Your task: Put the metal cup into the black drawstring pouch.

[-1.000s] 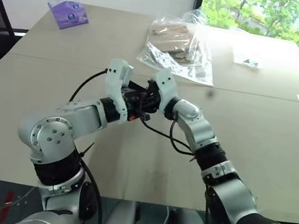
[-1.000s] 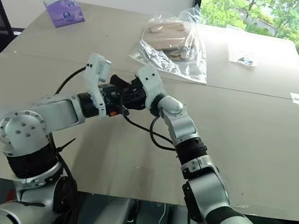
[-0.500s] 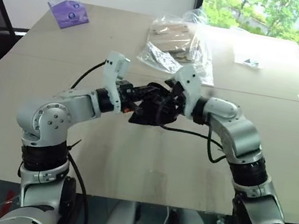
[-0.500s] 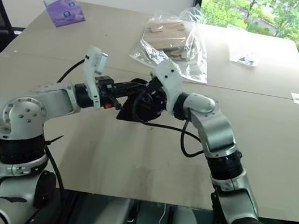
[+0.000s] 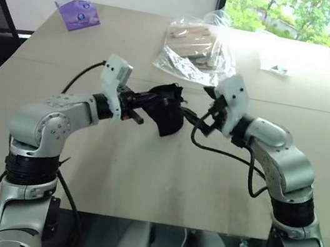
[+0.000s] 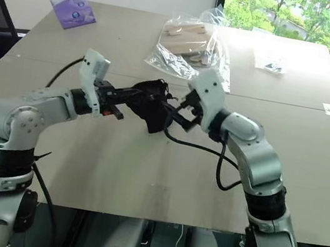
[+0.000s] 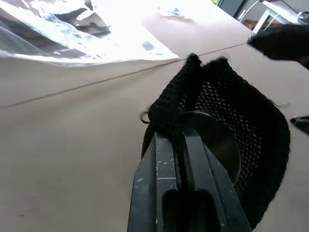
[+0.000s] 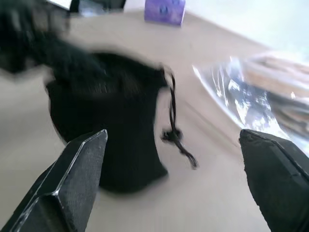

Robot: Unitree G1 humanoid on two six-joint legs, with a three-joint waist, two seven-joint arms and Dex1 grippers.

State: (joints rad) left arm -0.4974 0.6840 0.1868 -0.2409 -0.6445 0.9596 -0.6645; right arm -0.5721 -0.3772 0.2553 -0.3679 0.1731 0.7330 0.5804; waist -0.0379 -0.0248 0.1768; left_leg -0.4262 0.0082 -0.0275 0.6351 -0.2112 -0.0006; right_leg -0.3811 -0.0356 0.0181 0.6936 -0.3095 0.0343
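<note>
Pouch [image 5: 165,112] hangs above the middle of the worktop [image 5: 143,177], pinched at its rim by the left gripper [image 5: 146,102], jaws clenched on the mesh fabric. Cup [image 7: 212,145] sits inside it, a shiny disc seen through the open mouth. Right gripper [image 5: 207,115], at three o'clock from the pouch and just beside it, has jaws spread wide and empty. Risk: the mouth looks undrawn, so tilting the pouch could spill the cup out.

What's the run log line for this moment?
left gripper: shut on black drawstring pouch | metal cup: inside pouch | right gripper: open, beside pouch
</note>
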